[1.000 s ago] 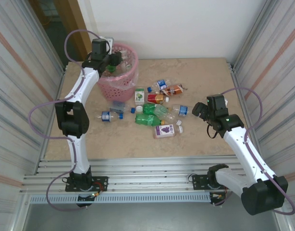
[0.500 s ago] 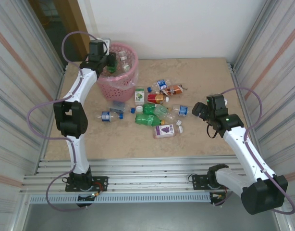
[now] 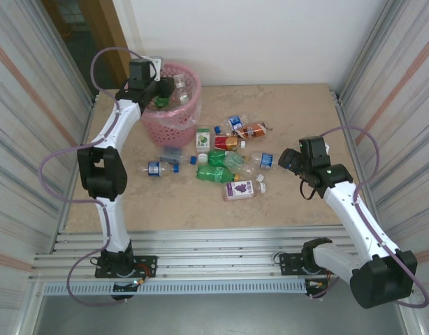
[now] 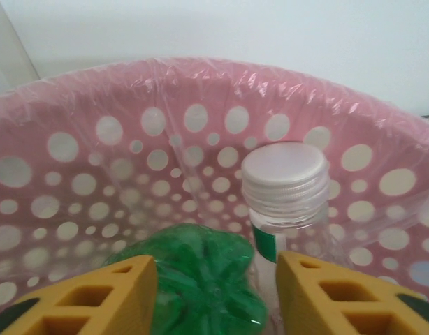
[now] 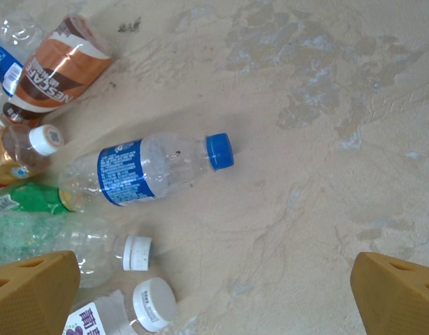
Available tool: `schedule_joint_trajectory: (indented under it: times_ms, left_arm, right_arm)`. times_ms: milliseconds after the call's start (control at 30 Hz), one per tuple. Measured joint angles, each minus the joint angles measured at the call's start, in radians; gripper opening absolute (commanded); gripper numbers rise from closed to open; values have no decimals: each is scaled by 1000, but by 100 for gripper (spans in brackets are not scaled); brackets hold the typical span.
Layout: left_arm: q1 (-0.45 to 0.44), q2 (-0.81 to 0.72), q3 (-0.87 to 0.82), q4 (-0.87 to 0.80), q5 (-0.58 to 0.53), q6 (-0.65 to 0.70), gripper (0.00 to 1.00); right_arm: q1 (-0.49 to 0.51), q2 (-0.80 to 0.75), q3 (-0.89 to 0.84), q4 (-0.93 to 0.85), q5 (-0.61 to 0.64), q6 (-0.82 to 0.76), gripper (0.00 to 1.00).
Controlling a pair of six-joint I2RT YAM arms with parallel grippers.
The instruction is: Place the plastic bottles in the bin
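The pink lattice bin stands at the back left, and its lined wall shows in the left wrist view. My left gripper hangs over its mouth. A crushed green bottle lies between the parted fingers, with a gap on the right side. A clear bottle with a white cap stands in the bin beside it. Several plastic bottles lie scattered mid-table. My right gripper hovers wide open to their right, above bare table near a blue-label bottle.
Corrugated metal walls close in the left and right sides. A brown-label bottle and two white-capped bottles lie at the left of the right wrist view. Two blue-capped bottles lie close together, just in front of the bin.
My left gripper has stayed over the bin, barely shifting. The right arm and the bottles on the table have not visibly moved.
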Motion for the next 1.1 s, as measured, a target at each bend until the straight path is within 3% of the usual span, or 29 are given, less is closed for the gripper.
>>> schedule_joint_trajectory:
  times_ms: [367,667,833,1100]
  left_arm:
    - [-2,-295,-125,12,11,6,70]
    - [-38,-700,-577,74,-32,30,73]
    - [-103,-902,-835,72,-84,32,75]
    - [-303,-1103,-1094,18,-186,36,76]
  right_arm:
    - [0,0,-11,1,0,0,98]
    - [0,-10,-25,8,0,0,98]
    - [0,-10,-26,21,-1,0,98]
    - [0,-2,-26,35,-5,0,98]
